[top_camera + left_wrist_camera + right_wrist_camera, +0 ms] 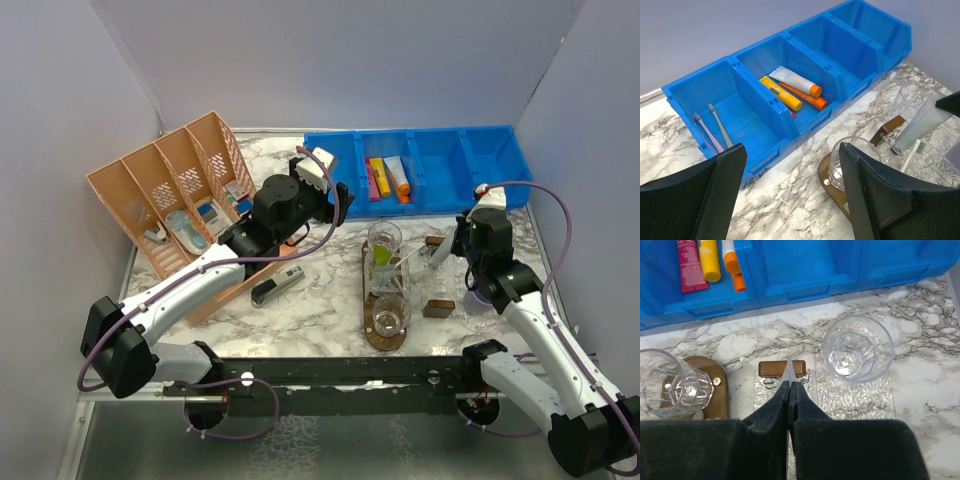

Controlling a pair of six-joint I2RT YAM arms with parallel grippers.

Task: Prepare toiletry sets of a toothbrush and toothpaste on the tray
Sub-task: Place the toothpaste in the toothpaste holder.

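Now, two tumblers [390, 318] on the tray [368, 300] — two toothbrushes [720, 127] in the bin [690, 95].

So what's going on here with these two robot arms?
The right gripper, jaws shut on a pale tube, holds it near the tumblers on the tray. One of them has a green tube in it. The left gripper hangs open and empty by the blue bin, where toothbrushes and spare tubes lie.

One tray [383, 345], one blue bin [490, 165], one orange basket [120, 195].
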